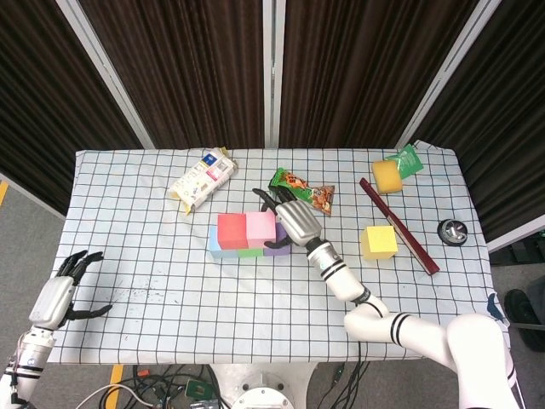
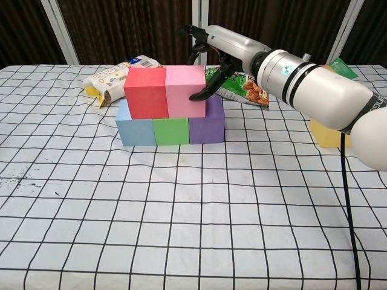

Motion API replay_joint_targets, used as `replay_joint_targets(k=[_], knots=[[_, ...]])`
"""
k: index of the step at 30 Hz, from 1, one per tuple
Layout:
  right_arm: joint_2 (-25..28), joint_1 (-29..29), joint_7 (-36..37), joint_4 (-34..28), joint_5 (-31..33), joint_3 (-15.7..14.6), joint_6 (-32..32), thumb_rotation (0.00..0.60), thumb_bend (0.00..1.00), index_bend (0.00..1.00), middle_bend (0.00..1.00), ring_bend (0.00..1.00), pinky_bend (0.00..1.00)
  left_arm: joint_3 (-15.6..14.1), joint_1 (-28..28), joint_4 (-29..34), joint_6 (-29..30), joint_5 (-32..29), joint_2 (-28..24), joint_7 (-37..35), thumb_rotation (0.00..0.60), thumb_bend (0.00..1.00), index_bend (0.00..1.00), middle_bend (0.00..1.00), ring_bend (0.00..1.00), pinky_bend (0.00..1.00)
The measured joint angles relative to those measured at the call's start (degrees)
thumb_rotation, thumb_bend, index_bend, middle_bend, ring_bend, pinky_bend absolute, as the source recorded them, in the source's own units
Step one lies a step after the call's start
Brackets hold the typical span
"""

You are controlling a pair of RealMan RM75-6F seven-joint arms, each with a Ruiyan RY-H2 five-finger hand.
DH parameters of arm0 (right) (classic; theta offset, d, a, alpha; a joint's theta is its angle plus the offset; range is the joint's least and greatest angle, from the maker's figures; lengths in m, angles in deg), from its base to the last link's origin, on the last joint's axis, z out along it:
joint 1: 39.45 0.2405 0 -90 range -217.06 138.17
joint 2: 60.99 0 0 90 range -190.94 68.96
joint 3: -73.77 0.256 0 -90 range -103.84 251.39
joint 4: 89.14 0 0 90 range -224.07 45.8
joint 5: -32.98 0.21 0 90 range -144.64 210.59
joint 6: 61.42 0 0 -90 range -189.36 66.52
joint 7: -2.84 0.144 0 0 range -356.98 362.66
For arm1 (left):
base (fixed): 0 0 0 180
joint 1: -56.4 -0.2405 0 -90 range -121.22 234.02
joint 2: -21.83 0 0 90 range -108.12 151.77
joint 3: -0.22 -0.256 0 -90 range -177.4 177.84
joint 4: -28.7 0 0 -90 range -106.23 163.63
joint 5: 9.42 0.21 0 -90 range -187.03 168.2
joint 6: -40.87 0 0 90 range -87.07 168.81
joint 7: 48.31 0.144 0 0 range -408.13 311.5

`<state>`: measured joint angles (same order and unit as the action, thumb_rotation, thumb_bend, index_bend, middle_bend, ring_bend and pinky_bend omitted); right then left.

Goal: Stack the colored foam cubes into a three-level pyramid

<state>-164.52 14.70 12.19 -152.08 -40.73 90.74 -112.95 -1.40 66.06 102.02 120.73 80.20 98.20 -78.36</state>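
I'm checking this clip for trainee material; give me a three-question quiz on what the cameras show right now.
1. True or false: the pink cube sits on the second level beside the red cube.
2. Which cube is still off the stack? A) green cube B) yellow cube C) purple cube
3. Fill in: the right hand has a fingertip at the pink cube's ____ face.

Key:
1. True.
2. B, the yellow cube lies apart, by the dark red bar.
3. Front.

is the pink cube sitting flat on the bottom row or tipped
Flat. The pink cube rests level beside the red cube, over the green cube and purple cube.
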Motion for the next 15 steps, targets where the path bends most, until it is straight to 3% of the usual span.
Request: replay_joint_targets(k=[15], knots=[[-0.1,0.0,0.3,0.1,-0.3,-0.2,0.0,0.6,0.19,0.0,0.49,0.04,0.0,0.0,0.1,-0.1,-0.2,-0.1,0.1,0.2,0.6,0.0,0.11,0.16,0.03,0.01]])
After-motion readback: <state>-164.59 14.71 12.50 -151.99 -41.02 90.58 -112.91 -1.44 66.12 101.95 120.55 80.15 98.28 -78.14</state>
